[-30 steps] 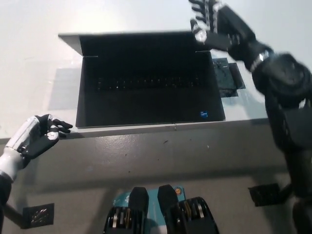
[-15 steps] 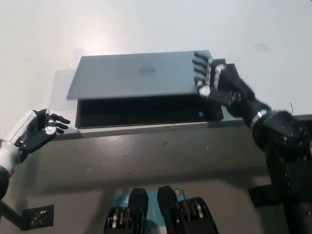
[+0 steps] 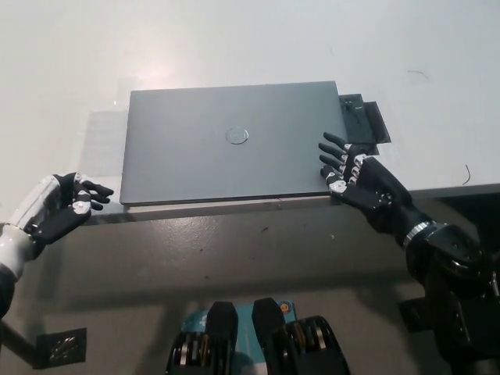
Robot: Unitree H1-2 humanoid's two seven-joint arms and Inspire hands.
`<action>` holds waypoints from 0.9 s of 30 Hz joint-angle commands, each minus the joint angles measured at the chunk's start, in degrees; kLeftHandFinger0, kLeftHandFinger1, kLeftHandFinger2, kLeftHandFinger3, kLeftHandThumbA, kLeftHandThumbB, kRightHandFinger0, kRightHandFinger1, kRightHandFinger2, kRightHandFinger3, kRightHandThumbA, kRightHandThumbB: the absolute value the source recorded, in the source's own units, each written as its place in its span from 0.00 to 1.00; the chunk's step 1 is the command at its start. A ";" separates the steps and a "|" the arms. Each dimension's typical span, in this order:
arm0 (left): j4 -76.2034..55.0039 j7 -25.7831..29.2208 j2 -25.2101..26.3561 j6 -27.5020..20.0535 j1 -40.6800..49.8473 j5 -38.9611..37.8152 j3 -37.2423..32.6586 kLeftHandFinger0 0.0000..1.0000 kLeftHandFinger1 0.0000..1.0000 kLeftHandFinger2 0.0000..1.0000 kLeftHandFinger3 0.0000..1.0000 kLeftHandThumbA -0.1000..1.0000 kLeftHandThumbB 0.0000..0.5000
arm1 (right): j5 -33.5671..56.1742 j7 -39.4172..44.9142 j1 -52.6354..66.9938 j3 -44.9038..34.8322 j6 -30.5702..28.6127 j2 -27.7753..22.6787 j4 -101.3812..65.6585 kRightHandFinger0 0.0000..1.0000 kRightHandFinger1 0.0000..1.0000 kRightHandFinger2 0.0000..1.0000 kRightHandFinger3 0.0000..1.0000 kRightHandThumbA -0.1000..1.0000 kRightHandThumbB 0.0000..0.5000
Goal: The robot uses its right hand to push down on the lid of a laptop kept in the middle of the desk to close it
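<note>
The white surface (image 3: 250, 47) carries a grey laptop (image 3: 234, 141), lying flat with its lid down near the front edge. Just beside its right side lies a small dark flat piece (image 3: 367, 121), partly tucked under the laptop's corner.

tabletop (image 3: 70, 78) lies bare left of and behind the shut laptop (image 3: 234, 141); a dark patch (image 3: 367, 121) sits at its right.

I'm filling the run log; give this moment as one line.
laptop: lid flat, closed | right hand: open, on lid's near right corner | left hand: open, resting at desk edge
</note>
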 commanded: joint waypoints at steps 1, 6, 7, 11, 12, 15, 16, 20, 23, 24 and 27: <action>-0.72 -0.56 1.37 -1.87 -1.23 -1.10 0.76 0.63 0.58 0.57 0.52 0.06 0.31 | 1.67 -0.70 2.04 -0.77 -0.41 0.58 1.31 1.00 1.00 1.00 1.00 0.20 0.30; -0.20 -0.81 1.34 -2.53 -1.11 -1.30 0.76 0.61 0.57 0.56 0.52 0.07 0.31 | 2.46 -0.39 3.21 -1.11 -1.61 1.31 2.99 1.00 1.00 0.99 1.00 0.19 0.27; -0.12 -0.78 1.33 -2.88 -1.10 -1.21 0.73 0.61 0.57 0.56 0.51 0.08 0.31 | 2.23 -0.38 3.40 -0.80 -2.37 1.35 3.28 1.00 1.00 0.99 1.00 0.19 0.27; -1.12 -0.56 1.28 -1.56 -0.90 -1.22 0.77 0.61 0.57 0.56 0.52 0.06 0.28 | 3.30 -0.19 2.28 -0.63 -1.14 1.44 1.73 1.00 1.00 0.98 1.00 0.18 0.30; -1.29 -0.59 1.25 -1.51 -0.48 -1.38 0.88 0.61 0.57 0.56 0.52 0.06 0.28 | 3.36 -0.07 2.35 -0.43 -1.15 1.41 1.62 1.00 1.00 0.98 1.00 0.18 0.30; -1.88 0.09 1.32 -0.81 0.21 -0.42 0.77 0.66 0.61 0.58 0.52 0.08 0.30 | 3.71 -0.57 1.10 -0.30 1.69 0.48 -3.56 1.00 1.00 0.96 1.00 0.21 0.33; -1.61 0.03 1.23 -1.14 0.16 -0.56 0.81 0.66 0.60 0.57 0.52 0.08 0.30 | 4.11 -0.50 0.74 -0.45 2.61 0.01 -5.74 1.00 1.00 0.97 1.00 0.20 0.32; -2.07 -0.09 1.58 -0.47 0.48 -0.31 0.72 0.62 0.56 0.55 0.51 0.12 0.33 | 7.68 1.70 -0.76 -2.41 3.67 -2.82 -13.41 1.00 1.00 0.99 1.00 0.18 0.22; -1.69 -0.05 1.32 -0.53 0.61 -0.83 1.05 0.65 0.58 0.56 0.51 0.11 0.33 | 10.86 -0.47 -0.56 -4.26 7.15 -5.28 -20.19 1.00 1.00 0.96 1.00 0.23 0.38; -2.34 0.07 1.31 0.21 0.73 -0.76 1.05 0.66 0.60 0.57 0.51 0.11 0.33 | 11.79 -1.02 -0.02 -4.91 7.15 -6.13 -22.00 1.00 1.00 0.94 1.00 0.23 0.39; -1.43 -0.16 1.06 -1.84 0.88 -1.27 1.41 0.61 0.55 0.53 0.50 0.08 0.31 | 13.77 -1.50 1.99 -6.02 7.15 -9.41 -25.44 1.00 1.00 0.93 1.00 0.21 0.34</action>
